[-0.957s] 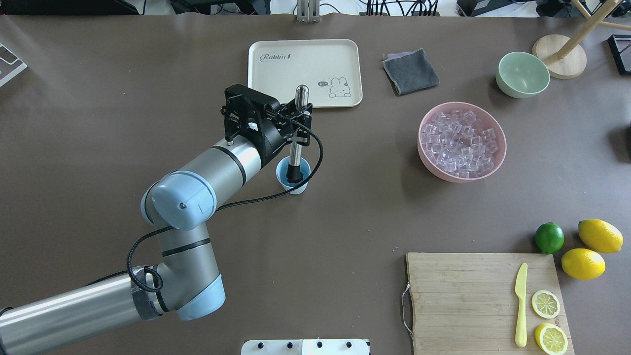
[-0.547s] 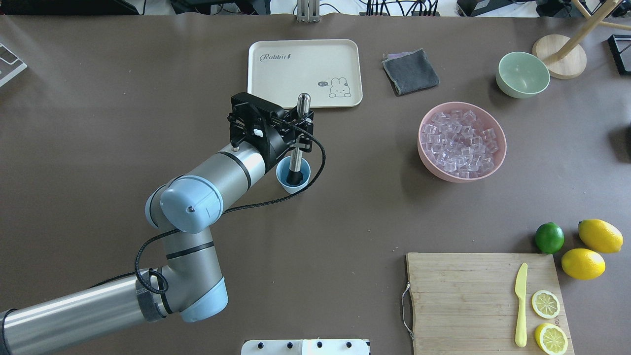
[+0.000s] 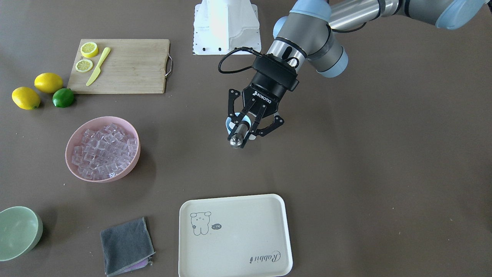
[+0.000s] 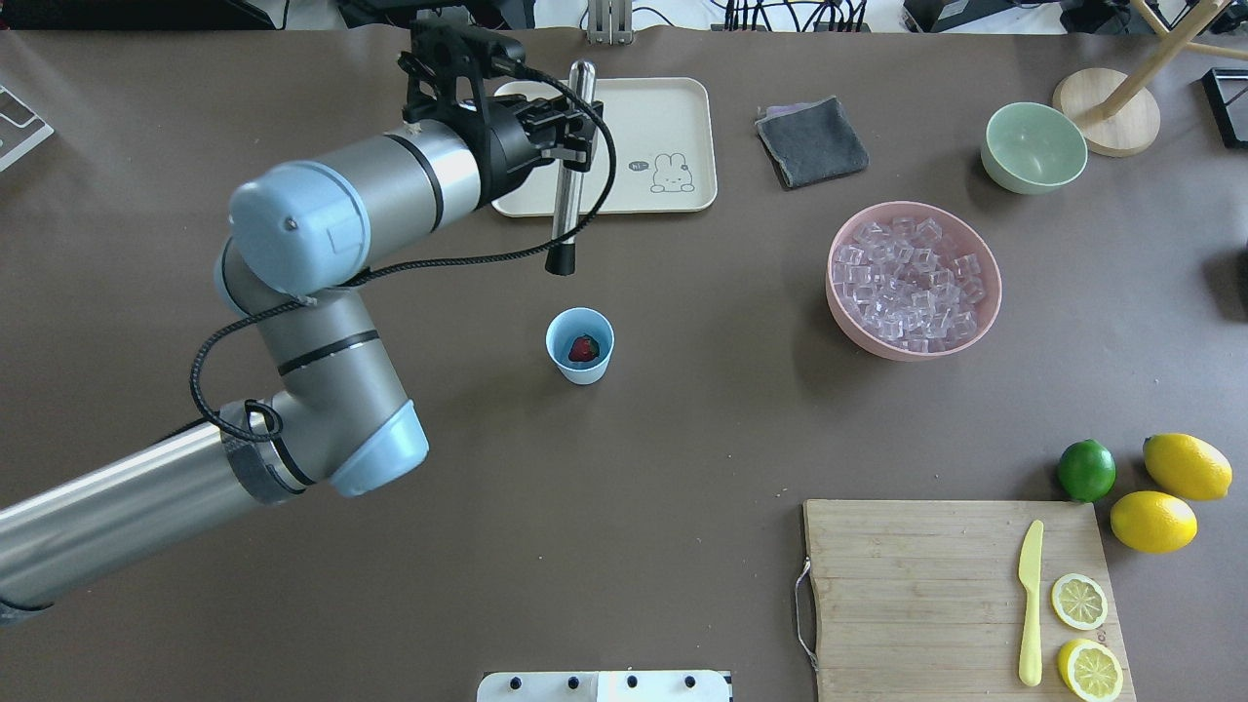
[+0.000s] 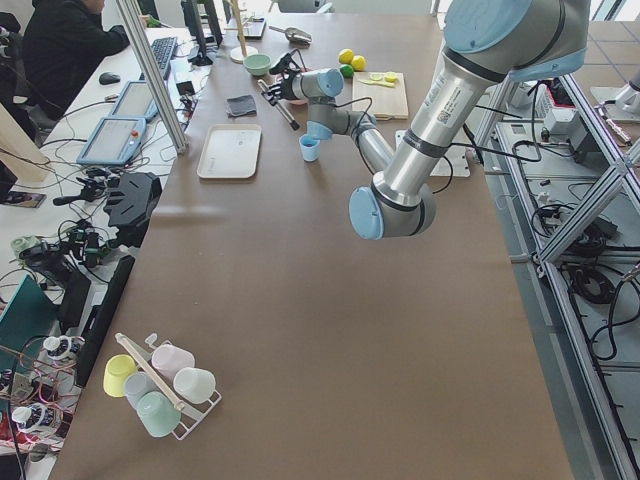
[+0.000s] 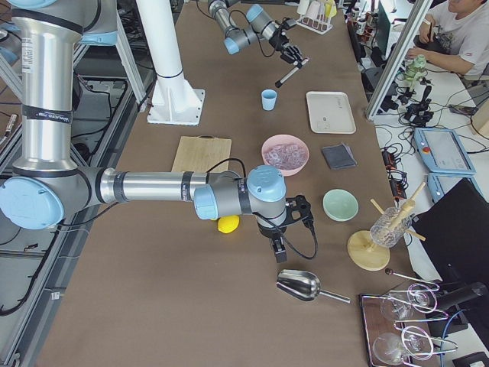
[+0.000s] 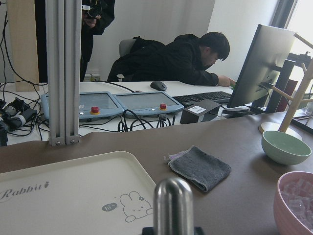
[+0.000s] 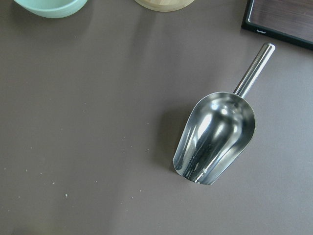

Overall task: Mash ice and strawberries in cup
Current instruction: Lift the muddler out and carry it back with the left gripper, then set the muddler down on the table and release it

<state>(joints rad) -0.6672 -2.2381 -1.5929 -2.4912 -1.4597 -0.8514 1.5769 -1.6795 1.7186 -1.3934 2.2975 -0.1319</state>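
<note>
Left gripper (image 4: 566, 132) clenched on steel muddler (image 4: 563, 195), tip down, held high and clear of the cup (image 4: 582, 374), toward the desk's far edge. Cup, mid-desk, shows one strawberry (image 4: 583, 349). Ice (image 4: 912, 283) lies in pink bowl (image 4: 995, 292) nearer the right edge. Judgement: tool still moving away to leave cup mouth free.

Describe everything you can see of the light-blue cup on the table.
The cup is a small, plain, light-blue tumbler, plastic-looking, tapered, with no handle. It stands upright on the brown table, mouth open, apart from the cream tray. One red strawberry lies inside; no ice shows in it. No arm touches it: the left pincer, shut on a steel muddler, hangs clear of it, toward the tray.
</note>
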